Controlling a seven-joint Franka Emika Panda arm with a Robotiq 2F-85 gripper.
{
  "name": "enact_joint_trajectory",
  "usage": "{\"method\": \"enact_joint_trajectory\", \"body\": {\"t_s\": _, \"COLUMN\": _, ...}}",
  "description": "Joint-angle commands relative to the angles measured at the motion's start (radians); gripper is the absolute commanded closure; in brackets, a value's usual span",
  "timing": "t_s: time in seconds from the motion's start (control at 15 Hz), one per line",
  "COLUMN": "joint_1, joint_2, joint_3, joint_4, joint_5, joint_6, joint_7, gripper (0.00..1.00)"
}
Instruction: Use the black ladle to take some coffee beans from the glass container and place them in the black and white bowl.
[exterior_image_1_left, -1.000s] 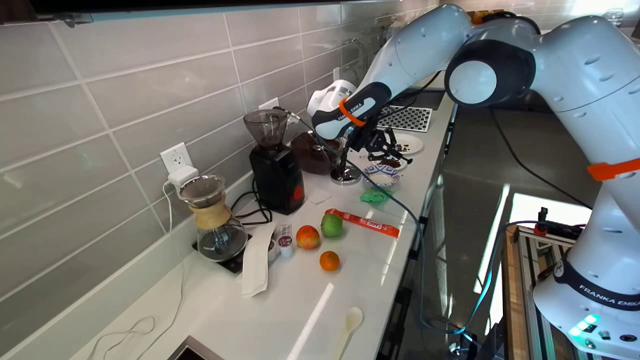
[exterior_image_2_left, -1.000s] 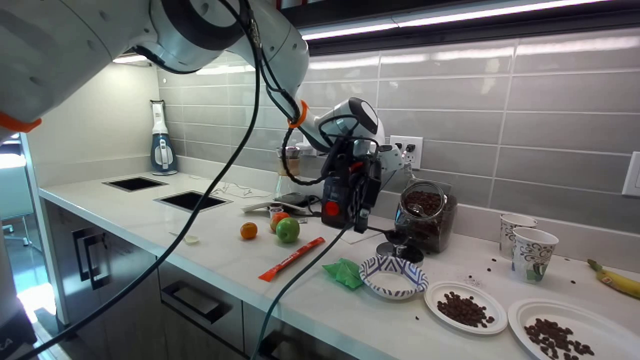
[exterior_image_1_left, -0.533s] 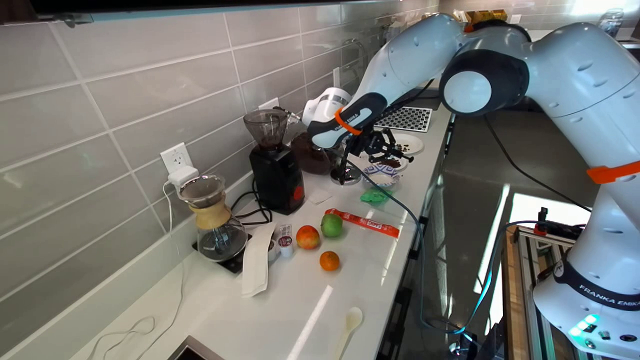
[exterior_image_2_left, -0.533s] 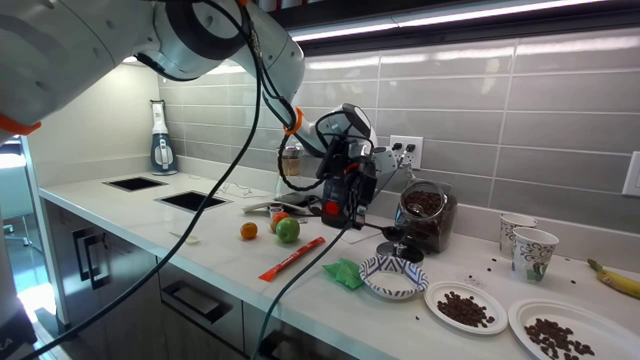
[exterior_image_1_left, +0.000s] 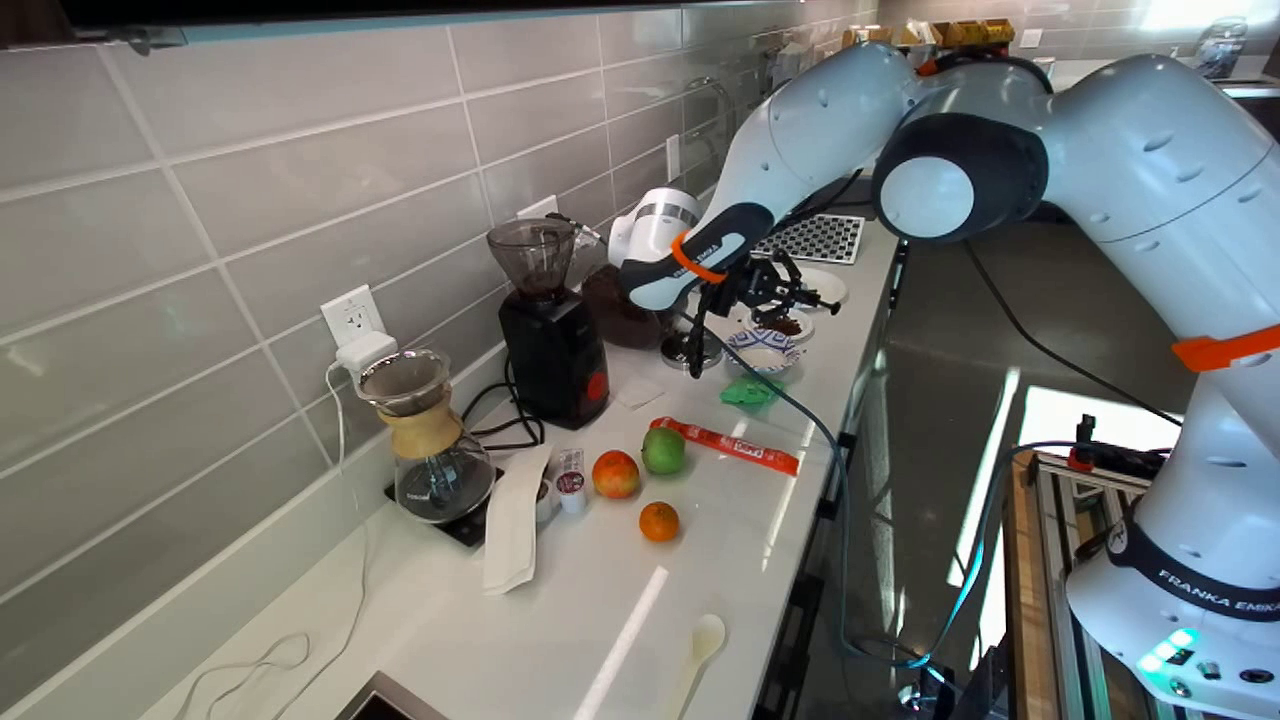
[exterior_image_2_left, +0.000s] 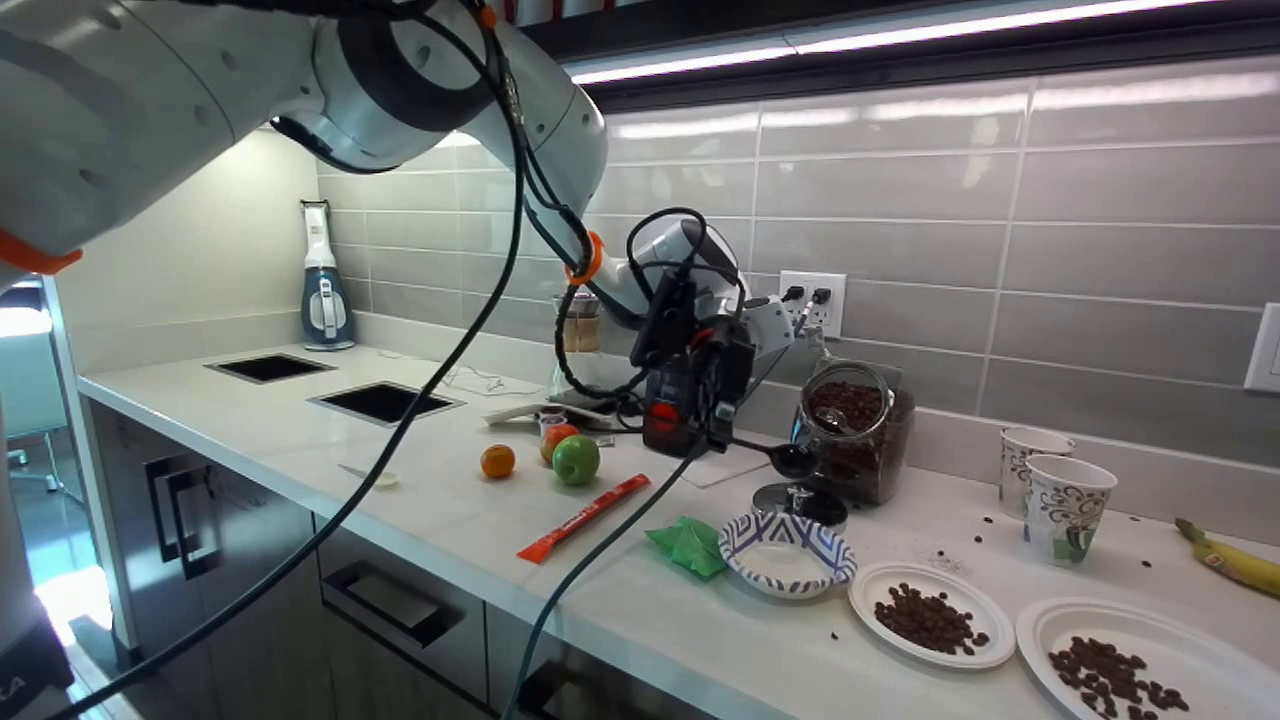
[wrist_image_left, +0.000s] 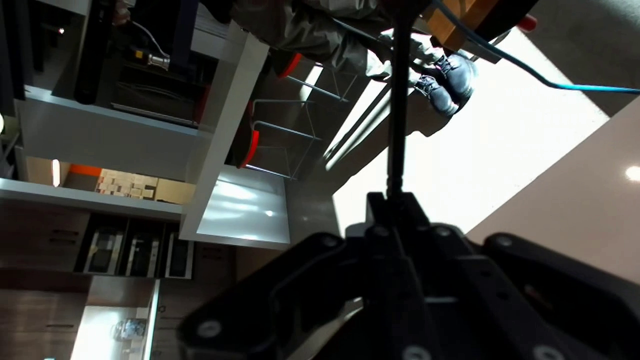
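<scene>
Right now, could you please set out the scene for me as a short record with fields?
grasp: the gripper is shut on the black ladle
ladle position: its scoop is outside the glass container; contact unclear
ladle contents: too dark to tell
source: glass container, coffee beans visible inside
target: patterned bowl, upright, no beans seen in it
beside target: green wrapper; small white plate holding dark brown pieces
further off: paper cups, banana

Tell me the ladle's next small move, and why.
Probably raise the black ladle toward the mouth of the glass container: the ladle head appears lower than that opening, where coffee beans show, and the patterned bowl shows none. I can't tell whether the ladle is loaded.
</scene>
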Motion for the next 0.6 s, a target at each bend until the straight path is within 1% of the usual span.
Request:
{"method": "enact_joint_trajectory", "body": {"t_s": 0.0, "joint_1": 0.014, "joint_2": 0.035, "joint_3": -0.009, "joint_4": 0.034, "joint_5": -0.045, "joint_6": -0.035, "joint_7": -0.001, "gripper": 0.98}}
{"method": "enact_joint_trajectory", "body": {"t_s": 0.27, "joint_1": 0.023, "joint_2": 0.040, "joint_3": -0.002, "joint_4": 0.030, "joint_5": -0.091, "joint_6": -0.037, "joint_7": -0.015, "gripper": 0.98}}
{"method": "enact_joint_trajectory", "body": {"t_s": 0.53, "joint_1": 0.039, "joint_2": 0.048, "joint_3": 0.004, "joint_4": 0.024, "joint_5": -0.140, "joint_6": -0.068, "joint_7": -0.024, "gripper": 0.98}}
